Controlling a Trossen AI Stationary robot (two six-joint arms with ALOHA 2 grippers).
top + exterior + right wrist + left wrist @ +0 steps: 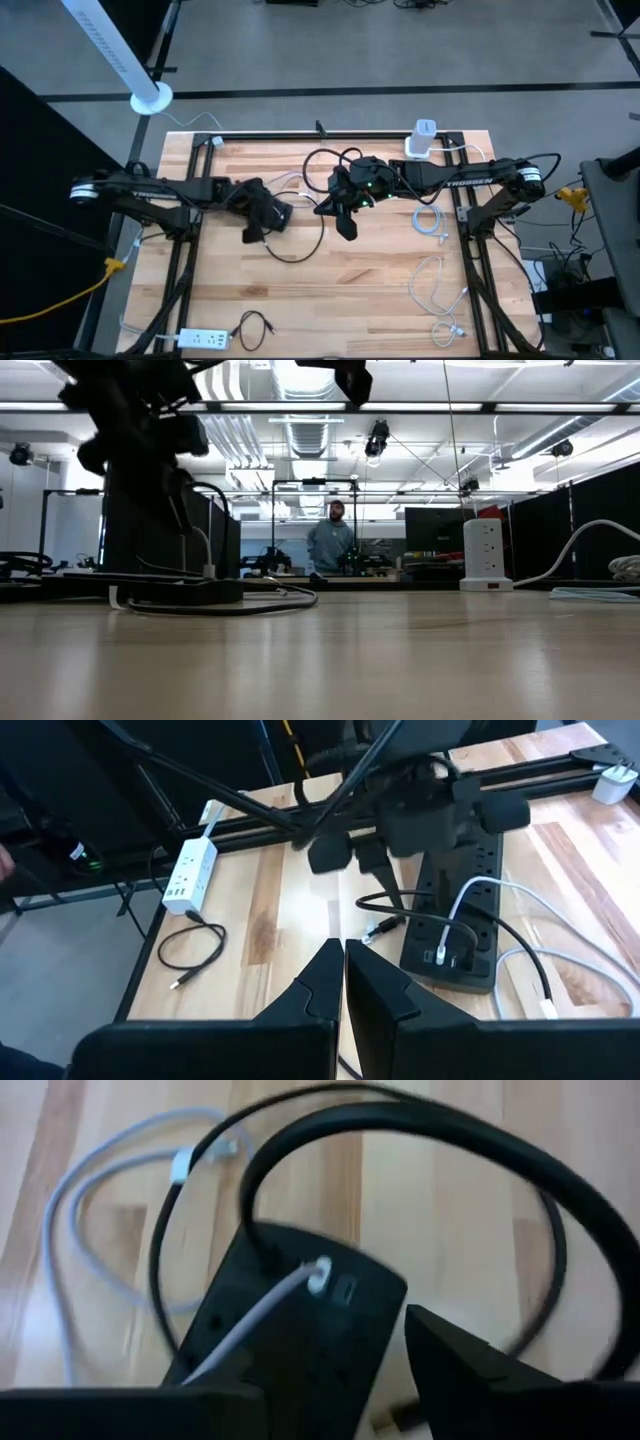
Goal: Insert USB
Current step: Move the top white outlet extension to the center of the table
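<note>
The black power strip lies on the wooden surface left of centre, and a white USB cable is plugged into a port on it. The left tool hangs right over this strip, its dark fingers spread to either side of the strip's end without touching the plug; a loose dark connector lies on the wood just beside the strip. A thick black cord loops away from the strip.

The right tool is raised above the middle of the surface, near the left one, its two fingers pressed together and holding nothing.

A white power strip and a small black cable lie at the near left edge, white cables on the right side, and a white charger at the far edge. "TROSSEN" is printed on the right arm. A person stands in the room behind.
</note>
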